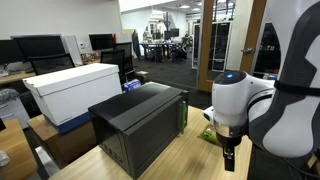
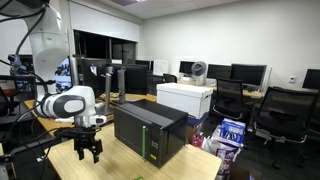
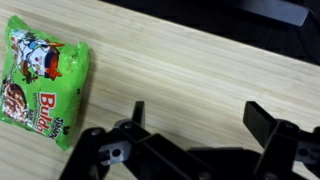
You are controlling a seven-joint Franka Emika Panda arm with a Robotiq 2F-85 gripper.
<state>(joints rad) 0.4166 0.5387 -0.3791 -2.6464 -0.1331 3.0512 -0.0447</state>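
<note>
The gripper [image 3: 197,115] is hanging over a pale wooden worktop [image 3: 200,55], pointing down at it. Its two black fingers [image 3: 135,120] are standing wide apart and are holding nothing; bare wood is showing in the gap between them. A green snack bag [image 3: 45,80] is lying flat on the worktop, off to the outer side of one finger in the wrist view, near it but not touching. The bag's printed face is turned up, with cartoon figures and red lettering on it. In an exterior view the gripper [image 1: 230,158] is hanging at the end of the white arm, just above the worktop [image 1: 175,160], and a bit of the green bag [image 1: 208,133] is peeking out beside the arm. A large black box [image 1: 140,120] is sitting on the same worktop beside the arm, apart from the gripper. A white box [image 1: 72,90] is resting behind it, farther off. In an exterior view the gripper [image 2: 90,150] is hovering beside the black box [image 2: 150,132], with the white box [image 2: 185,98] beyond. Dark monitors [image 2: 245,72] are lining the desks at the back.
</note>
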